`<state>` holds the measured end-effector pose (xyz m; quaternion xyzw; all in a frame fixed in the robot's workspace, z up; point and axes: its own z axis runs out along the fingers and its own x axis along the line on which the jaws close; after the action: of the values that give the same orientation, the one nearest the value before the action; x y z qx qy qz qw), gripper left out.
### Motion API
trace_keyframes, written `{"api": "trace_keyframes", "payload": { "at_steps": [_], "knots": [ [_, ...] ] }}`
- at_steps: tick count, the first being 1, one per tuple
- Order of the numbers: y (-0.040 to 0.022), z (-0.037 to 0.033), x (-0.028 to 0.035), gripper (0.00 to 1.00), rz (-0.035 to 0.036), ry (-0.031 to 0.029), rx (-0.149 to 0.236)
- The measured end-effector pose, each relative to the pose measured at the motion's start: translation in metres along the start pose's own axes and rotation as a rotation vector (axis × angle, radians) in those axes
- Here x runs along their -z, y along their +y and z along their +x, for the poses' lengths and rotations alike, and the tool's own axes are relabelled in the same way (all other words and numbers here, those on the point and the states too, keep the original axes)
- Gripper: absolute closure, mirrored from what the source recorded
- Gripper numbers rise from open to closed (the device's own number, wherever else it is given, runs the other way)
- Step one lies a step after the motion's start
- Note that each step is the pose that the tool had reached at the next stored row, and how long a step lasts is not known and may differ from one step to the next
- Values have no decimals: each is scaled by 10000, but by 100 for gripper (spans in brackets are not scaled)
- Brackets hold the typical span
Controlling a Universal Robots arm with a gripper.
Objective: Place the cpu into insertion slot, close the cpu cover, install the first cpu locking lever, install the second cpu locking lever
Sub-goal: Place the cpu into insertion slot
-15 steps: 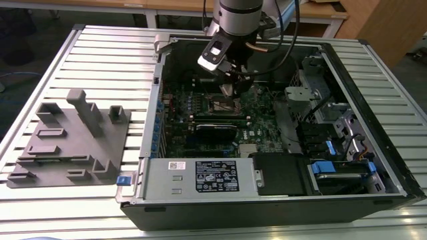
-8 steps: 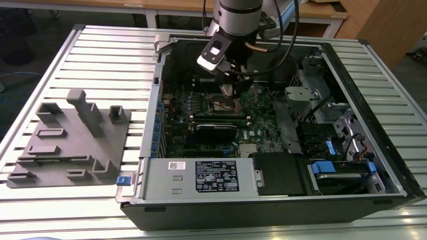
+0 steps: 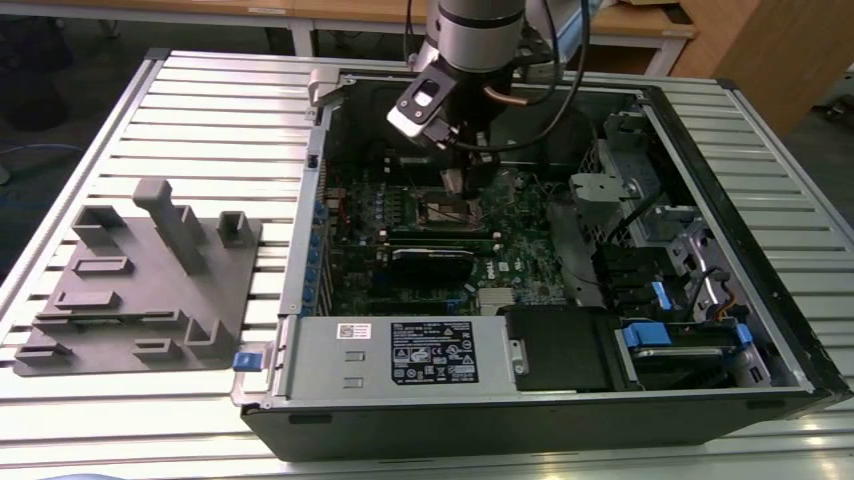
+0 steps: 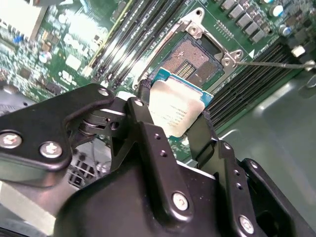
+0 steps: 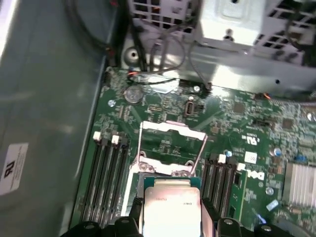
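The cpu, metal face up and roughly level, hangs just above the insertion slot. The gripper fingers clamp two opposite edges of the chip. The cpu cover stands raised. The arm points straight down.

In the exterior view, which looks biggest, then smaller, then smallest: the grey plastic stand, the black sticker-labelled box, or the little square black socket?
Largest: grey plastic stand.
Next: black sticker-labelled box.
Smallest: little square black socket.
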<state>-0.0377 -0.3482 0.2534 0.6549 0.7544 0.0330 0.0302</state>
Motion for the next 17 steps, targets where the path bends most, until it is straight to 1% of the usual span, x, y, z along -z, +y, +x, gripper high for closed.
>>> {"api": "trace_keyframes", "payload": {
  "at_steps": [8, 9, 10, 12, 15, 17],
  "knots": [
    [-2, 0, -17, 46, 3, -130, -1461],
    [-2, 0, -18, 46, 4, -143, -1602],
    [-2, 0, -18, 46, 4, -144, -1609],
    [-7, 2, -18, 46, 2, -130, -1613],
    [-14, 10, -18, 46, -5, -33, -1620],
    [-16, 22, -19, 46, -7, -1, -1623]
  ]
}}
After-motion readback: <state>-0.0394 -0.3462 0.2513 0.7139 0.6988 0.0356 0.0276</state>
